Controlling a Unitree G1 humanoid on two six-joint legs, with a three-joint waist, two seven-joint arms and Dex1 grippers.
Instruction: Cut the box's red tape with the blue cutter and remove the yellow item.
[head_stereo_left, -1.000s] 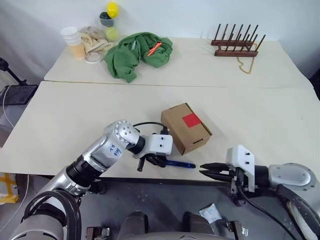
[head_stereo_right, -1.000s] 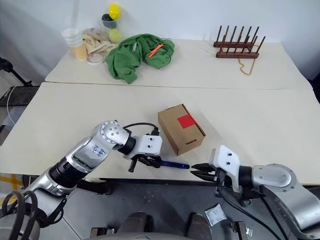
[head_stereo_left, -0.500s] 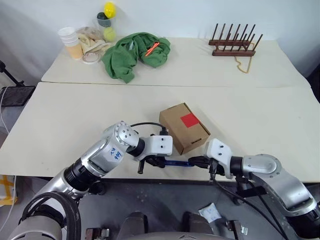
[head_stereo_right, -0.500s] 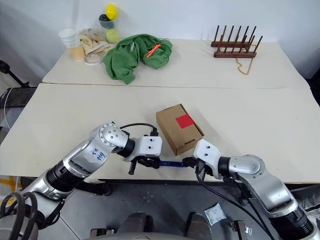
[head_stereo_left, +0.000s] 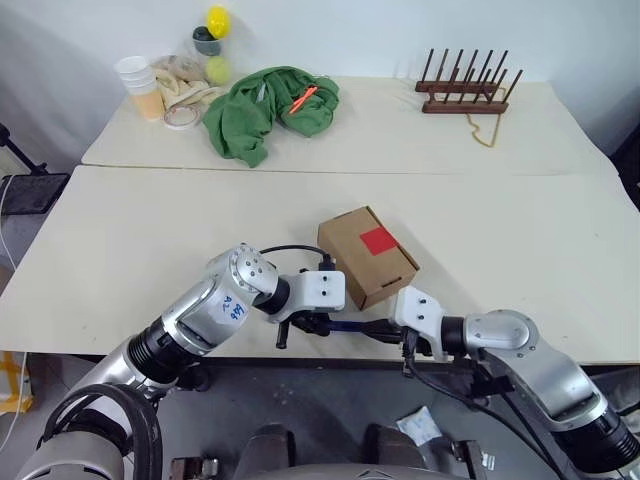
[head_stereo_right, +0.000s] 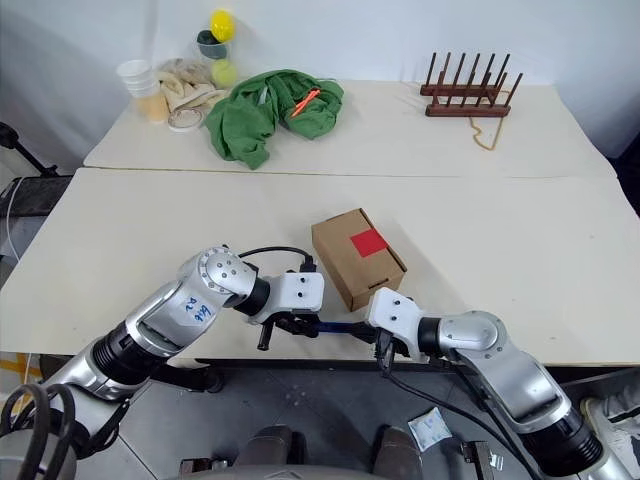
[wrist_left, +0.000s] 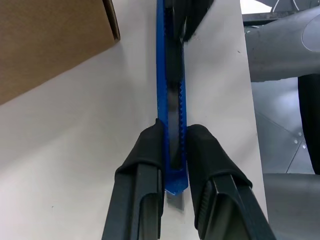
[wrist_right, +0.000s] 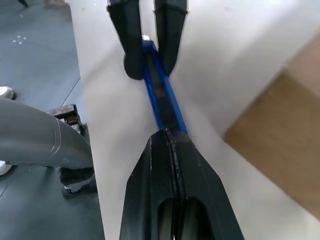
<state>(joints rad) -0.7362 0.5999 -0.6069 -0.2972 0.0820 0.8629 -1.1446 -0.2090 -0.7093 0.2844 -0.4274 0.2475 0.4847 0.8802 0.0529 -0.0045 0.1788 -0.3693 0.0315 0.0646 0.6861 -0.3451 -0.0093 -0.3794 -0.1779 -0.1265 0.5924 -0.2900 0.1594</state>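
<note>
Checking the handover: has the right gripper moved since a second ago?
Yes. The right gripper has come leftward along the table edge, toward the brown cardboard box, to the slim blue cutter.

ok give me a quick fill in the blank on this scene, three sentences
1. The left gripper is clamped on one end of the blue ____.
2. The red tape sits on top of the ____, still uncut.
3. The right gripper, fingers ____, meets the cutter's other end beside the box.

Missing words: cutter; box; shut
</note>
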